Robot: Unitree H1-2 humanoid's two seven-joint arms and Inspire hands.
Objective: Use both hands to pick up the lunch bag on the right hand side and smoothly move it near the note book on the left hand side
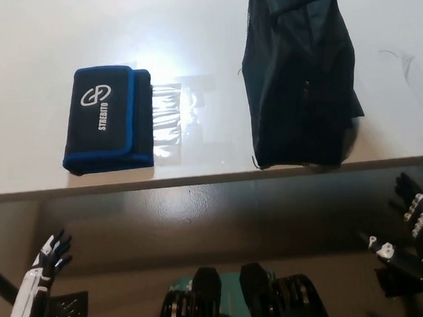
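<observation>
Both hands: below the table edge, holding nothing.
Left hand (50, 258): fingers spread.
Right hand (413, 220): fingers apart.
Table (22, 41): white, bearing lunch bag (300, 80) and fabric case (108, 118).

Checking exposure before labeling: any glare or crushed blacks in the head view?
Head view: strong glare on the white table, brightest just right of the black-and-blue case, washing out the clear sheet under it; the dark lunch bag is nearly featureless black, folds barely readable; below the table edge is dim, left hand and right hand low-contrast.
</observation>
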